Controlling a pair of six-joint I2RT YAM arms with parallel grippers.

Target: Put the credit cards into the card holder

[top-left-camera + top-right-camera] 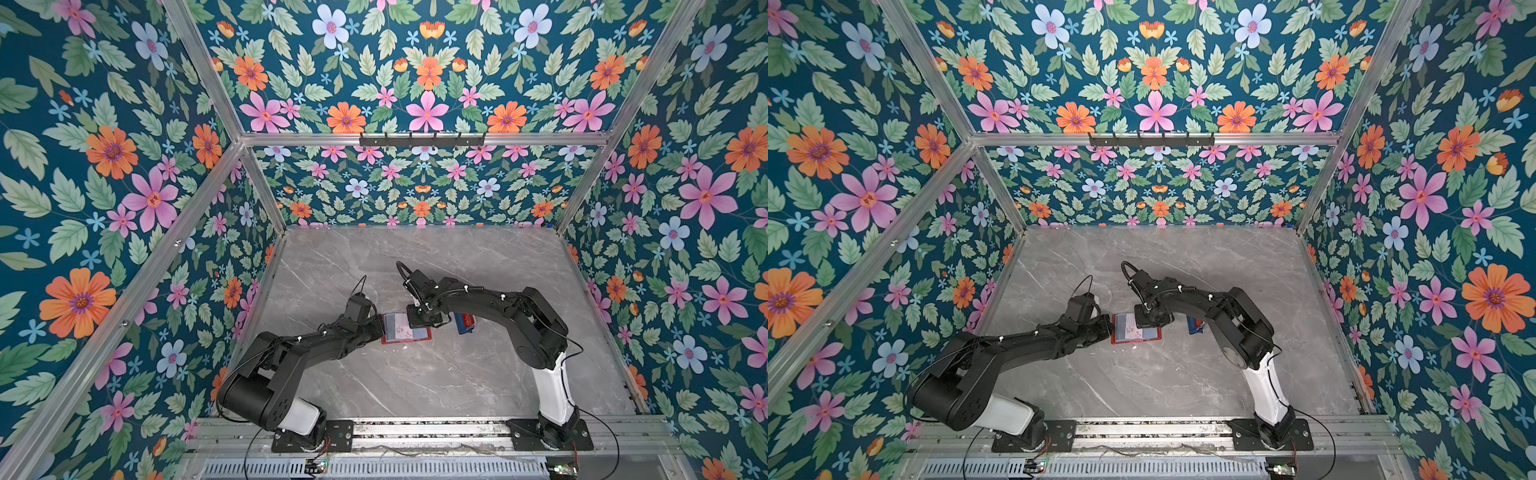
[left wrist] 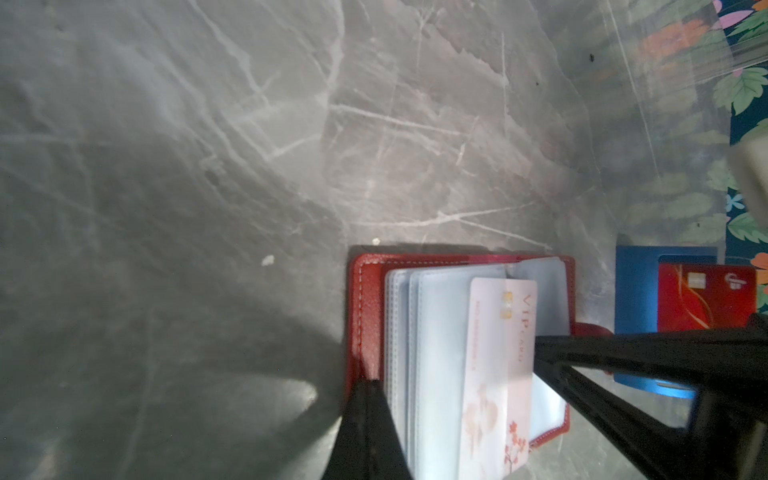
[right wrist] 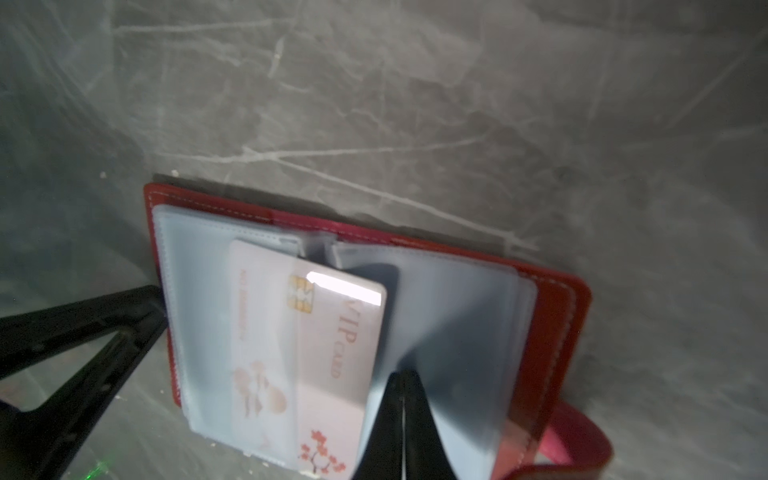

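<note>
The card holder [image 1: 390,340] [image 3: 552,332] lies open on the grey table, its red cover down and pale clear sleeves up. A pale pink credit card [image 3: 332,332] [image 2: 498,353] sits partway inside a sleeve on the left page, with its outer part bare. My right gripper [image 3: 402,376] is shut, its tip standing on the sleeves right at that card's outer edge. My left gripper [image 2: 368,386] is shut and presses on the red cover's left edge [image 2: 365,299]. A red credit card [image 2: 706,297] lies in the blue tray.
The small blue tray [image 2: 636,291] [image 1: 461,328] sits just right of the card holder, partly under my right arm. A few white specks [image 2: 268,260] lie on the table. Flowered walls close in the table on three sides.
</note>
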